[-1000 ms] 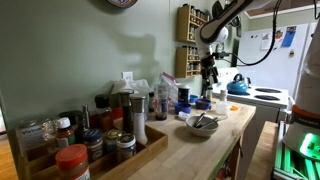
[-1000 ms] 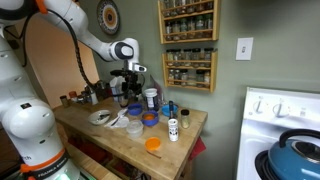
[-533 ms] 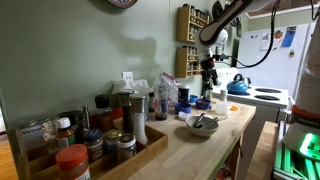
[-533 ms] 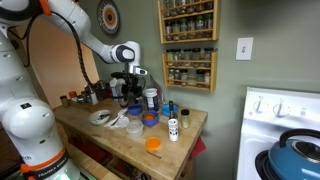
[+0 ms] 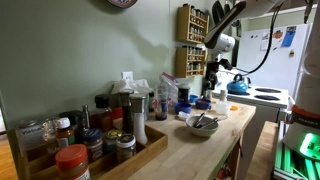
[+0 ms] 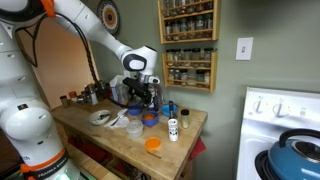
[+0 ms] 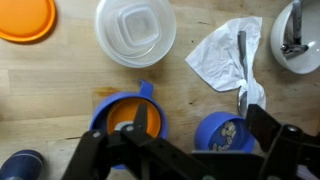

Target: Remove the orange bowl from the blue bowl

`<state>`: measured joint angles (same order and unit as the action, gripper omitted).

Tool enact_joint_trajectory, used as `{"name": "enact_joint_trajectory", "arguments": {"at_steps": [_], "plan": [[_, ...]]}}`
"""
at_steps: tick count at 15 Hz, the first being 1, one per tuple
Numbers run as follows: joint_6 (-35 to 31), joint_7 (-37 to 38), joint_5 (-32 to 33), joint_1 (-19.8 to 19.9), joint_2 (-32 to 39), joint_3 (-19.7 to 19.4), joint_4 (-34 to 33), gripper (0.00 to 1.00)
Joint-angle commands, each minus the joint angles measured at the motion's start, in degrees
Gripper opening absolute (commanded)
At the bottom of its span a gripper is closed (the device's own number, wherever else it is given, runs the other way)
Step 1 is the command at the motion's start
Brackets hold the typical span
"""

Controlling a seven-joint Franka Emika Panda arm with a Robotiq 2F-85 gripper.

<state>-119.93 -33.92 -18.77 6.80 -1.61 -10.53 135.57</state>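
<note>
In the wrist view the orange bowl sits nested inside the blue bowl on the wooden counter, at lower left. My gripper hovers above, open and empty. One finger lies over the orange bowl's right edge and the other is off to the right. A second blue bowl with pale bits in it lies between the fingers. In an exterior view the gripper hangs just above the blue bowl. In an exterior view the gripper is over the counter's far end.
A flat orange lid, a white lidded container, a crumpled napkin with a utensil, and a white bowl with utensils lie close by. A dark blue bottle stands at lower left. A blue kettle sits on the stove.
The arm has turned its wrist and come lower over the blue bowls. Nothing on the counter has moved.
</note>
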Motion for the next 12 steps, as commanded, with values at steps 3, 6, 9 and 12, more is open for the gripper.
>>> {"name": "enact_joint_trajectory", "arguments": {"at_steps": [3, 6, 9, 12], "plan": [[0.11, -2.19, -2.12, 1.18, 1.72, 0.55, -0.19, 1.00], [-6.71, -4.36, -7.30, 0.97, 2.03, 1.03, 1.00, 1.00], [-13.47, -7.59, -11.80, 0.82, 3.07, 1.64, 1.77, 1.00], [-21.28, -9.76, -13.98, 0.77, 4.52, 2.48, 2.67, 0.71]]}}
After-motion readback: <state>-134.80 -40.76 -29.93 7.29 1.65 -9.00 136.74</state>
